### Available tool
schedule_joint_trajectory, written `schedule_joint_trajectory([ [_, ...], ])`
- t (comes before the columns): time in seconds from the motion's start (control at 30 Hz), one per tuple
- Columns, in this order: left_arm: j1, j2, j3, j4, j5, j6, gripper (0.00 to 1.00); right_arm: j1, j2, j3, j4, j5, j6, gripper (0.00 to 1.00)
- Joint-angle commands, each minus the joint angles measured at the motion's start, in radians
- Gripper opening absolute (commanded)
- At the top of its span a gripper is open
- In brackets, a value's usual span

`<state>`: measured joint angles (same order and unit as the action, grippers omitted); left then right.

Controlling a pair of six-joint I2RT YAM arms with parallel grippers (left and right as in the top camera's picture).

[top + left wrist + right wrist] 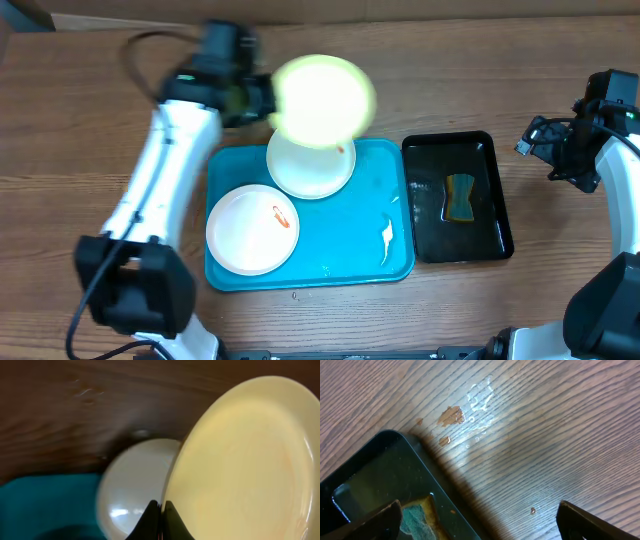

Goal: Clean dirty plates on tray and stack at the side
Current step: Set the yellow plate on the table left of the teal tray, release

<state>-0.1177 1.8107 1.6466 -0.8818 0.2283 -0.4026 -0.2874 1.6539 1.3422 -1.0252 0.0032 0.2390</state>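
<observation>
Early stage — left gripper [161, 510] clamped on the rim of the yellow-green plate [322, 100], held over the far edge of the blue tray [370, 210]; two smeared white plates [250, 235] lie on that tray, none stacked aside — right gripper [480, 512] open and empty.

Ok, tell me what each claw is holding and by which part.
The left claw pinches the pale yellow-green plate by its rim. The right claw is open and holds nothing.

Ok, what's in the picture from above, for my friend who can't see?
The left arm's fingers hold a pale yellow-green plate over one of two orange-smeared white plates on the blue tray. A sponge sits in the black tray to the right.
</observation>
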Motion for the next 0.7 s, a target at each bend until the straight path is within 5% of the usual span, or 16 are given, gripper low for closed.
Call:
schedule_joint_trajectory([
  [0.0, 0.169, -0.002, 0.019, -0.036, 0.055, -0.020, 0.04, -0.003, -0.018, 0.006, 0.002, -0.005, 0.004, 1.00],
  [0.33, 0.527, 0.002, -0.064, -0.031, -0.180, -0.019, 0.04, -0.003, -0.018, 0.006, 0.002, -0.005, 0.003, 1.00],
  [0.67, 0.567, 0.002, -0.381, 0.239, -0.203, -0.002, 0.04, -0.003, -0.018, 0.006, 0.002, -0.005, 0.004, 1.00],
])
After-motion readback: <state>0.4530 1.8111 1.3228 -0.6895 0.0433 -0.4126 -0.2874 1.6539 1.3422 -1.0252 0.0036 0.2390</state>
